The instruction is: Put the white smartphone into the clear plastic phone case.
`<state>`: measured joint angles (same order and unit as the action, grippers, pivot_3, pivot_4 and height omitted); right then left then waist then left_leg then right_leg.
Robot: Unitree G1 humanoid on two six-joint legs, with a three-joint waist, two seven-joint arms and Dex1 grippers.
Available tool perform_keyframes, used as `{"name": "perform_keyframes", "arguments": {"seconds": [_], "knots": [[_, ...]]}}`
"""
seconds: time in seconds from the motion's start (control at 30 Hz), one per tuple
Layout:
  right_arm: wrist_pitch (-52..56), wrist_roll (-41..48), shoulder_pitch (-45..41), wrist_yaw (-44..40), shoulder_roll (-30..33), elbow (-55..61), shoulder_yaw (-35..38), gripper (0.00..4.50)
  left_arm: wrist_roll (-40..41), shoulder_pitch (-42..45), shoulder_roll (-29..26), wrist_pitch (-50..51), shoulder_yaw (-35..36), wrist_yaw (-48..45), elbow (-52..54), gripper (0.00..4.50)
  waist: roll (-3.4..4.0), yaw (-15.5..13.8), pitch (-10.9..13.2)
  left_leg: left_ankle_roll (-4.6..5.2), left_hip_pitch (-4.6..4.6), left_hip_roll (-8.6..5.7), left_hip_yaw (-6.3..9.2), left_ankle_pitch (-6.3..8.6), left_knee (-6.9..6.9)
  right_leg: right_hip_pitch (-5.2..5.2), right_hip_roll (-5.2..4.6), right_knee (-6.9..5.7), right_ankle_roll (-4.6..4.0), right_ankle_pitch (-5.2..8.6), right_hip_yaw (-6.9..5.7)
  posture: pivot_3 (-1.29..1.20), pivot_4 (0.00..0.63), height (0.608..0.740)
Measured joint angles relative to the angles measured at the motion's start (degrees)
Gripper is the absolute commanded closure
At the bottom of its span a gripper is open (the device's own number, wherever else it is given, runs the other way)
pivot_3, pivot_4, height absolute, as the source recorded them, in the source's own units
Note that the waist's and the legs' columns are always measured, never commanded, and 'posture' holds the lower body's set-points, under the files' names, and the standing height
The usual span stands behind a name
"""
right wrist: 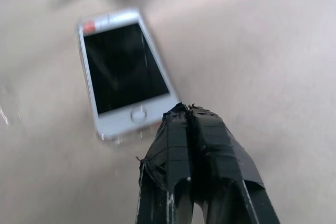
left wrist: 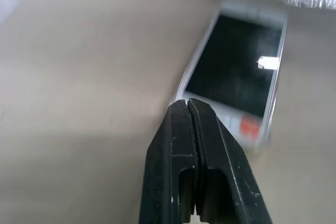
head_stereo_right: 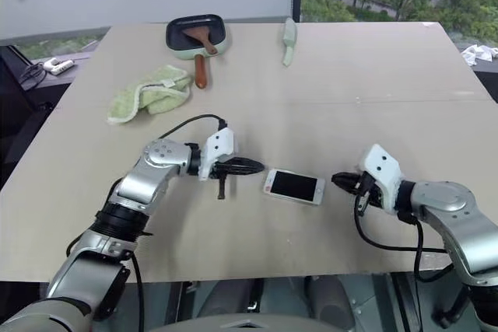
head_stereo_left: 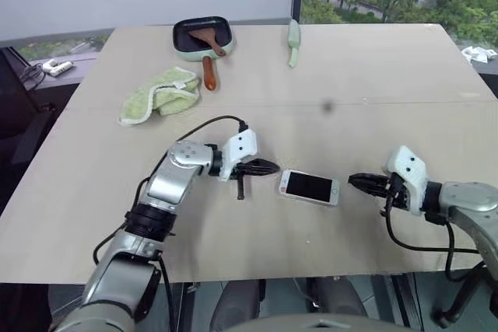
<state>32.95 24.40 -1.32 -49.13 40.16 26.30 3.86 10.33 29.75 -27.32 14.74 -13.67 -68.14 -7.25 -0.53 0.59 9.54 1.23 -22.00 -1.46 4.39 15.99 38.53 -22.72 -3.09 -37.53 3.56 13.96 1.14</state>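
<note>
White smartphone point(head_stereo_left: 309, 187) lies screen-up on the counter point(head_stereo_left: 350, 75), its long axis running between your two tools. From the head view, your left tool point(head_stereo_left: 264, 166) sits farther than your right tool point(head_stereo_left: 359, 183). In both wrist views, each tool is pinched closed, empty, pointing at a phone end.

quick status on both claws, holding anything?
Left claw: closed, empty, just left of the white smartphone with the black screen lying on the table.
Right claw: closed, empty, just right of the phone.
</note>
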Motion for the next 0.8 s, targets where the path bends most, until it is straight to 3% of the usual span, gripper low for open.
{"name": "perform_keyframes", "arguments": {"seconds": [0.13,0.37,0.8], "knots": [[-3.1,2.1,2.1,-1.0,-3.9,-0.4,-1.2,4.43,0.6,-0.5,1.3,2.2,-0.5,1.2,1.9,4.50,0.02,0.2,0.0,0.00,0.04,0.01,-0.04,0.00,-0.02,-0.02,0.02,-0.07,-0.01,0.00,0.07,0.00,0.150,0.740],[-8.8,-3.6,4.8,-1.9,-2.3,-3.7,-5.8,4.43,-1.2,-2.9,0.4,2.9,-4.8,0.6,3.4,4.50,0.02,0.1,0.0,-0.01,0.08,-0.01,-0.08,0.00,-0.01,0.00,0.03,-0.07,0.00,0.00,0.11,0.00,0.150,0.740],[-9.6,-8.7,3.1,0.8,-1.6,-2.9,-9.7,4.43,-3.5,-1.9,0.1,-0.4,-5.0,1.3,1.6,4.50,-0.12,0.3,-0.2,-0.02,0.29,0.02,-0.09,-0.01,-0.01,0.14,0.07,-0.12,-0.01,0.01,0.16,0.00,0.150,0.740]]}}
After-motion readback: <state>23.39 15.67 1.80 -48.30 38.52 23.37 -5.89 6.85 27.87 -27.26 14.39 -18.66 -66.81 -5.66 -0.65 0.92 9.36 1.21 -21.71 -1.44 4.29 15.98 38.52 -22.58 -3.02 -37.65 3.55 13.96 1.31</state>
